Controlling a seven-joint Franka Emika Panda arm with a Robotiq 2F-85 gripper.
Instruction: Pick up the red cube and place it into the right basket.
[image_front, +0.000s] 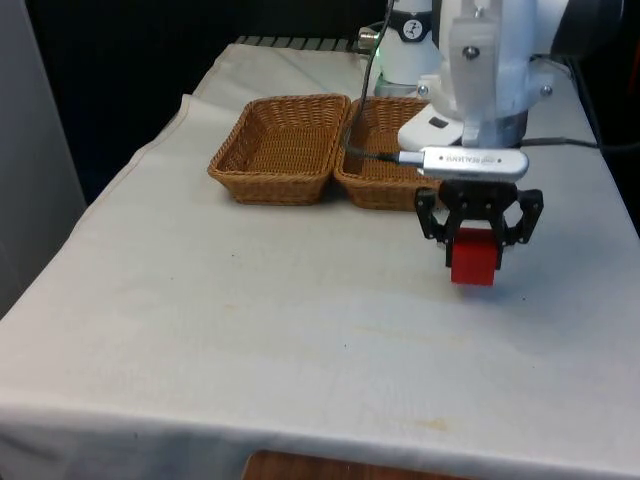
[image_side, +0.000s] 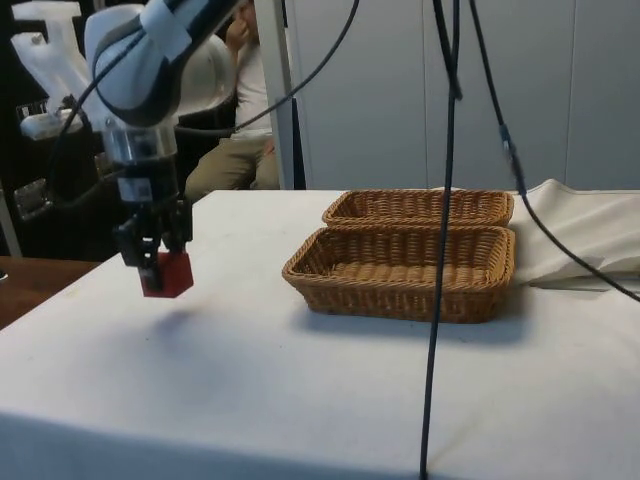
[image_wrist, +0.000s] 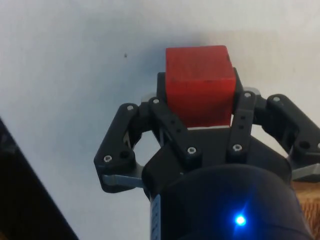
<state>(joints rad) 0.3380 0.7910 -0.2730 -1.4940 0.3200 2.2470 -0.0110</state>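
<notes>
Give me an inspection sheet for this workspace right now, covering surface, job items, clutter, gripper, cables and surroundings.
Surface: table under a white cloth, a few faint stains.
Job's things: red cube held above the cloth, clear of it in the side view; two wicker baskets side by side, the one on the front view's right behind the gripper, the other beside it, nothing seen inside either.
Clutter: nothing seen.
Gripper: gripper shut on the red cube, in front of the baskets.
Cables: black cables hang across the side view; one runs to the wrist.
Surroundings: a seated person behind the table in the side view.
</notes>
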